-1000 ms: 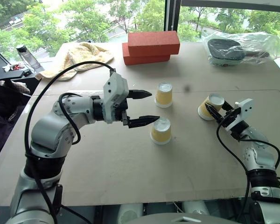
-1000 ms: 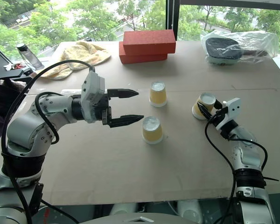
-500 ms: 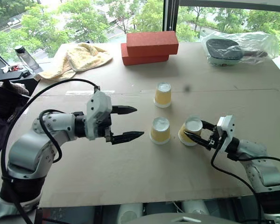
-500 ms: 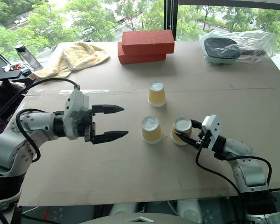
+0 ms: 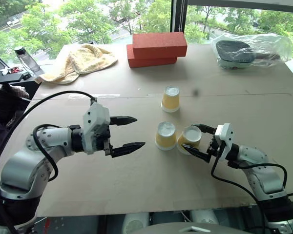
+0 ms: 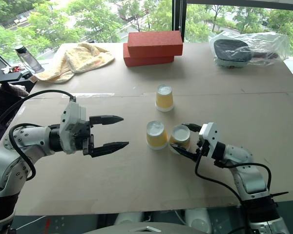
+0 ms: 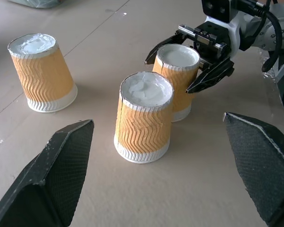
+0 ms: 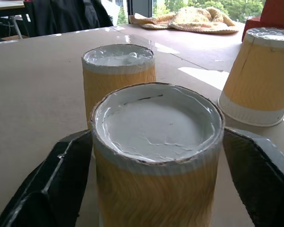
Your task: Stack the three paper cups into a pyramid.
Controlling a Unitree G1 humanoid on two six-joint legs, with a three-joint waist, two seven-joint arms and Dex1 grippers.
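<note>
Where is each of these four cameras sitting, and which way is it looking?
Left eye view: on the head, looking forward and down over the table; both arms show.
Right eye view: beside it, same scene.
Left wrist view: on the left arm, looking along the open left gripper at the three paper cups.
Right wrist view: on the right arm, looking along the right gripper, its fingers either side of the nearest cup.
Shared: all show the cups; the left wrist view also shows the right gripper.

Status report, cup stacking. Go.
Left gripper open, empty. Right gripper open around cup, set down beside middle cup. Third cup stands apart behind. Nothing stacked yet. Path unobstructed.
</note>
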